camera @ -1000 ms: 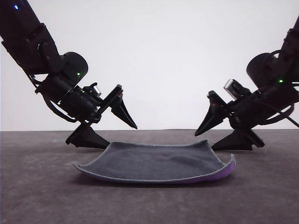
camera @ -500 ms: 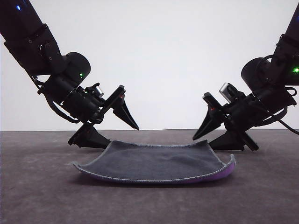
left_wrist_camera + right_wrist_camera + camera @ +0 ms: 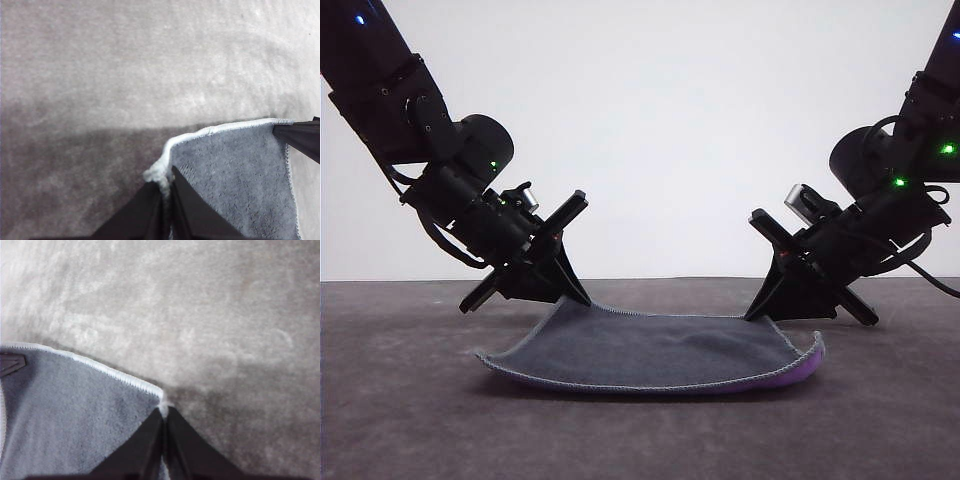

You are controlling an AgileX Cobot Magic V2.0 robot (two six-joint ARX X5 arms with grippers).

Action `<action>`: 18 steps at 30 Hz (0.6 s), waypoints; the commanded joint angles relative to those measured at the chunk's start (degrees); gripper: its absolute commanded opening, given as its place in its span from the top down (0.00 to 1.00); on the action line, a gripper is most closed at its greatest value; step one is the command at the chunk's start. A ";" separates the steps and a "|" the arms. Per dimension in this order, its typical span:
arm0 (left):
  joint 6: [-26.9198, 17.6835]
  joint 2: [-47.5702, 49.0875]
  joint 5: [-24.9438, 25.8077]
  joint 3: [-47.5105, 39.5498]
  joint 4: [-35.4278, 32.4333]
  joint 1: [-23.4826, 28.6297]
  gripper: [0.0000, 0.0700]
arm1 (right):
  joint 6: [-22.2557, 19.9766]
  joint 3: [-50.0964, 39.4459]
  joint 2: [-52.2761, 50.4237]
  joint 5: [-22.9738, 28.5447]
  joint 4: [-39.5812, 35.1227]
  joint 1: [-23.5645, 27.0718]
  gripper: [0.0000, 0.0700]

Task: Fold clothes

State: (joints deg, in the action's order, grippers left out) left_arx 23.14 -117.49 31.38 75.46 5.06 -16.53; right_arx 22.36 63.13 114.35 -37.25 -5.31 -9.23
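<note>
- Front view: cloth [image 3: 655,352] flat on grey table [image 3: 410,420], dark face up, purple underside showing at right edge.
- left gripper [image 3: 582,298] pinched on far-left corner.
- right gripper [image 3: 752,314] pinched on far-right corner.

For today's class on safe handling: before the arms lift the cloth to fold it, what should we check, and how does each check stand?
1. Left gripper shut on a far corner of the cloth: ok.
2. Right gripper shut on the other far corner: ok.
3. Near edge lying flat: not ok, the corner on the right curls up, showing purple.
4. Table in front free for the fold: ok.
5. Grip depth enough to hold: cannot tell.
</note>
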 commanded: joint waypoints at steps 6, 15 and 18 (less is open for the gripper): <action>-3.87 0.64 -0.09 0.66 2.09 1.38 1.00 | -3.24 0.35 -1.71 -0.38 2.53 -0.56 1.00; -10.32 4.02 -0.21 0.66 10.20 1.97 1.00 | -5.33 0.28 -7.23 -0.22 5.60 -2.08 1.00; -10.83 5.10 -0.20 0.63 12.25 1.69 1.00 | -5.94 0.09 -8.89 -0.15 6.84 -2.68 1.00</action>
State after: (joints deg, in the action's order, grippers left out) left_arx 14.05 -112.58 31.34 75.46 17.26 -14.55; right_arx 17.60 62.99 105.26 -37.41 1.61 -11.65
